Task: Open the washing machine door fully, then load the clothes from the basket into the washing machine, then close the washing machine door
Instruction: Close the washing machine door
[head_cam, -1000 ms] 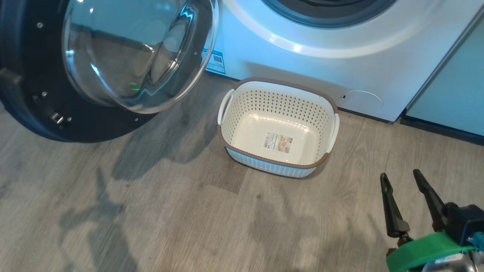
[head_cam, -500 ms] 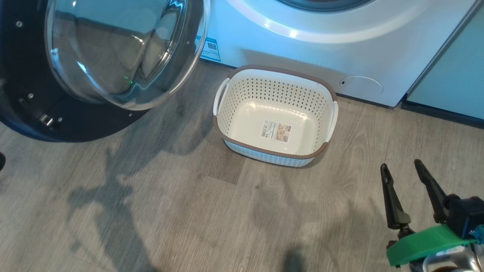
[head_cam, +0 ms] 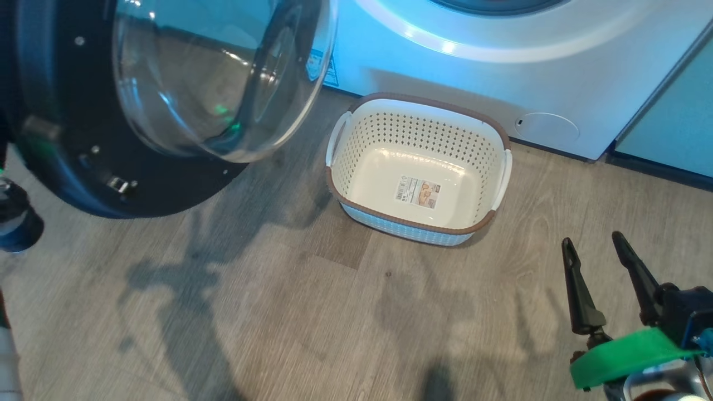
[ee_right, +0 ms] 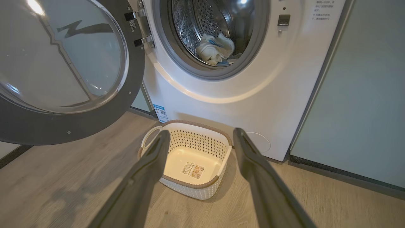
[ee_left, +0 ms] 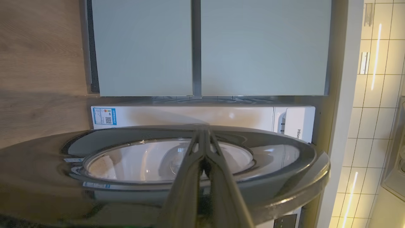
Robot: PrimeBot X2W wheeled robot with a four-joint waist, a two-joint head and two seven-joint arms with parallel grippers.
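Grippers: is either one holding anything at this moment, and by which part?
Nothing is held. The right gripper is open over the floor; the left gripper is shut with nothing between its fingers, pointing across the washing machine door.

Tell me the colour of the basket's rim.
Brown. The basket rim shows best in the head view.

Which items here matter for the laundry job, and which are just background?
Job: washing machine; washing machine door, open; clothes, inside the machine; basket, empty.
Background: teal cabinets; wood floor.
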